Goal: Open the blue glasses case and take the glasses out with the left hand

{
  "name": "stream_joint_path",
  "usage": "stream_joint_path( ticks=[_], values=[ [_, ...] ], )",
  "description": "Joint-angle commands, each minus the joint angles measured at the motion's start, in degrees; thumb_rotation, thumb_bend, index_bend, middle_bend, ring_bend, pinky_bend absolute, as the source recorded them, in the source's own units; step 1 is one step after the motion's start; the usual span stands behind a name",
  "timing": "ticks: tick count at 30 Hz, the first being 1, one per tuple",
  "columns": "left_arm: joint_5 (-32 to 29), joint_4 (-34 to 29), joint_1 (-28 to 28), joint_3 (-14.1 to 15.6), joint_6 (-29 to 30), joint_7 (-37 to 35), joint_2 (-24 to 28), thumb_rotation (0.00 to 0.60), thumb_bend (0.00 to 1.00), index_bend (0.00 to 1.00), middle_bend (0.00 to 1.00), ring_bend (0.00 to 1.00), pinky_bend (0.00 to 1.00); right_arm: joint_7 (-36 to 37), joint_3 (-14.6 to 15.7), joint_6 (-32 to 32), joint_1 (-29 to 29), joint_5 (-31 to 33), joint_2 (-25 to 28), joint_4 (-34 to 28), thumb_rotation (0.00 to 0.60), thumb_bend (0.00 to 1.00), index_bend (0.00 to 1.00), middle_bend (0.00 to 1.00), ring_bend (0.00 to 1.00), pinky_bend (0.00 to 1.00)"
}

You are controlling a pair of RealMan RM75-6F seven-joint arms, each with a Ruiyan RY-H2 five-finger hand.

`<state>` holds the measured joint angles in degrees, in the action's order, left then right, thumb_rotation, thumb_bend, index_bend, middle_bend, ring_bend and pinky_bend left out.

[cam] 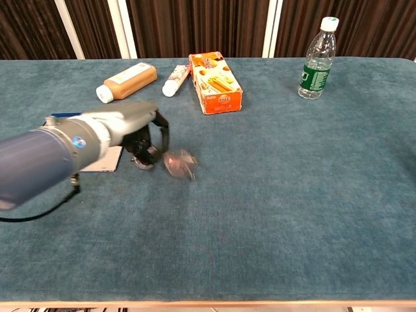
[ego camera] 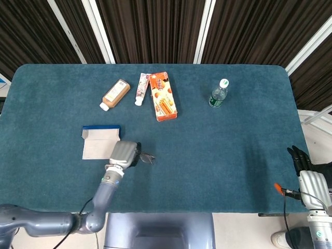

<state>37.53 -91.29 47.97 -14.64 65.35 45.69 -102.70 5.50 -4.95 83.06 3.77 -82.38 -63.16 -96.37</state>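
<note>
The glasses (cam: 180, 162) were gripped in the left hand (cam: 144, 138), held beside the opened case (ego camera: 100, 143), presumably for setting them down apart

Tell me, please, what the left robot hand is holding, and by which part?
The left robot hand holds the thin wire-framed glasses by their middle; the exact part is blurred.

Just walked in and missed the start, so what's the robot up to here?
The left hand holds the glasses and has them out of the blue glasses case, which lies open on the table beside the hand. The glasses are blurred in the chest view, so they seem to be in motion. The right hand hangs off the table's edge, holding nothing that shows. A brown bottle, a tube, a snack box and a water bottle stand apart, further back.
</note>
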Motion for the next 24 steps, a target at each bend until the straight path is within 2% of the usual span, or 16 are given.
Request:
stream_joint_path(
  ticks=[1, 5, 10, 13, 16, 18, 21, 24],
  values=[
    [-1.23, 1.37, 1.63, -0.15, 0.21, 2.07, -1.97, 0.6, 0.28, 0.33, 1.0, 0.9, 1.0, 0.0, 0.01, 0.1, -0.01, -0.12, 0.01, 0.02, 0.6, 0.27, 0.0, 0.0, 0.0, 0.23],
    [-0.83, 1.39, 1.79, -0.14, 1.4, 1.97, -2.76, 0.6, 0.21, 0.26, 1.0, 0.89, 1.0, 0.08, 0.04, 0.12, -0.04, -0.16, 0.02, 0.05, 0.6, 0.27, 0.0, 0.0, 0.0, 0.23],
    [3.05, -2.04, -0.25, 0.64, 3.8, -0.9, 0.09, 0.6, 0.2, 0.24, 1.0, 0.86, 0.99, 0.19, 0.04, 0.19, -0.07, -0.21, 0.04, 0.06, 0.6, 0.27, 0.0, 0.0, 0.0, 0.23],
    [7.42, -5.84, -3.16, 2.22, 5.99, -4.36, 4.27, 0.6, 0.2, 0.21, 0.92, 0.76, 0.9, 0.2, 0.05, 0.18, -0.07, -0.23, 0.04, 0.09, 0.6, 0.27, 0.0, 0.0, 0.0, 0.23],
    [12.7, -9.72, -7.1, 5.04, 8.31, -8.81, 9.89, 0.6, 0.2, 0.13, 0.7, 0.58, 0.72, -0.02, 0.09, 0.23, -0.02, -0.43, -0.02, 0.22, 0.6, 0.27, 0.0, 0.0, 0.0, 0.23],
    [16.49, -11.71, -9.81, 7.6, 9.64, -11.73, 14.03, 0.6, 0.17, 0.07, 0.48, 0.42, 0.59, -0.24, 0.12, 0.27, -0.01, -0.52, -0.08, 0.3, 0.6, 0.27, 0.0, 0.0, 0.0, 0.23],
    [23.3, -12.68, -13.93, 12.45, 11.96, -16.05, 20.1, 0.6, 0.11, 0.01, 0.23, 0.21, 0.41, -0.75, 0.11, 0.55, -0.08, -0.62, -0.13, 0.34, 0.6, 0.27, 0.0, 0.0, 0.0, 0.23],
    [29.81, -11.63, -17.92, 17.22, 14.85, -20.33, 25.01, 0.6, 0.08, 0.0, 0.07, 0.06, 0.24, -1.65, 0.14, 1.09, -0.16, -1.04, -0.34, 0.63, 0.6, 0.26, 0.0, 0.0, 0.0, 0.23]
  ],
)
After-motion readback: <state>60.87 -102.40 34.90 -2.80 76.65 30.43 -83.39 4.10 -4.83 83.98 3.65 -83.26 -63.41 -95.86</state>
